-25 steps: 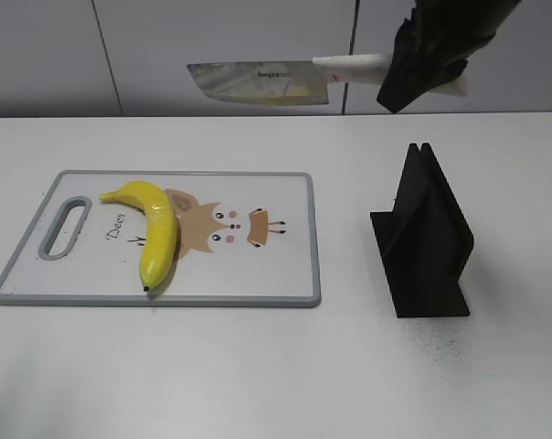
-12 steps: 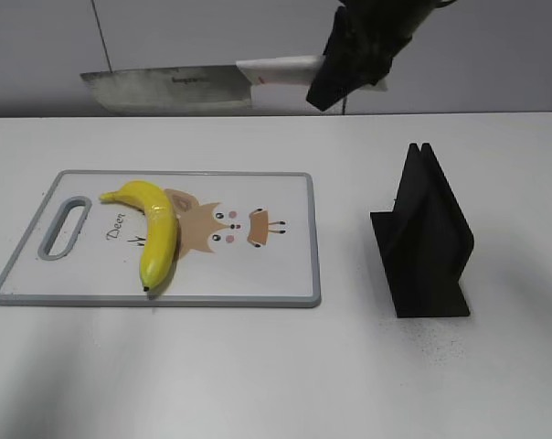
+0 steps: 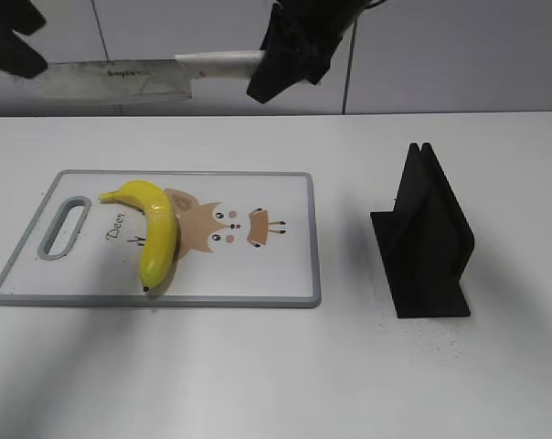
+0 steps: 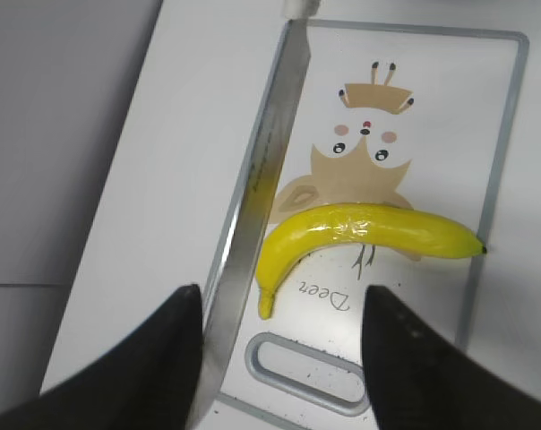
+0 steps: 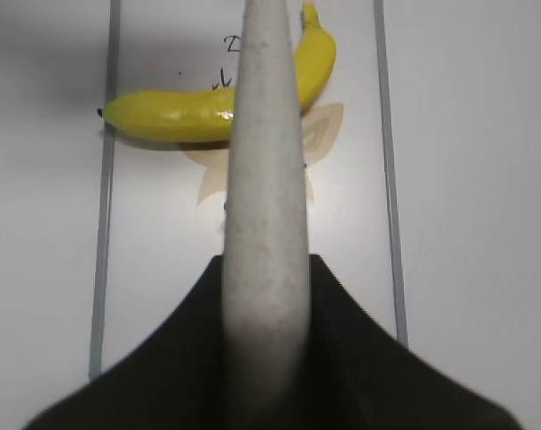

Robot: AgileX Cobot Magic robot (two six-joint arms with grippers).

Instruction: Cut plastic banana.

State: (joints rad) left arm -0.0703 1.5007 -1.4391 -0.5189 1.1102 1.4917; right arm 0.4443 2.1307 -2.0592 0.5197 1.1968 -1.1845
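Exterior view, read from the left: our left claw (image 3: 11, 41) hangs high at the upper corner, above the far side of the table (image 3: 276, 366), and from its own wrist camera we see its fingers spread apart with the knife's blade between them. We judge it is moving in to take hold of the blade. Below it lies the cutting board (image 3: 299, 274), and the plastic banana (image 3: 155, 233) rests on the board's left half, stem near the handle slot (image 3: 64, 224) and dark tip toward the near edge, untouched by either arm. Above the board the knife (image 3: 111, 78) is carried level, blade pointing left, so that our left claw can take it. Our right claw (image 3: 285, 55) is clamped on the knife's white handle (image 5: 263, 179), and its wrist camera looks straight down the handle at the banana beneath. Further right stands the black knife stand (image 3: 427, 238), empty in its slot and well apart from the board.

Against the pictures from a second ago, the knife and our right claw have travelled steadily leftward, from over the stand's side to over the board. Our left claw has newly entered at the top left. The banana, board and stand have not shifted.
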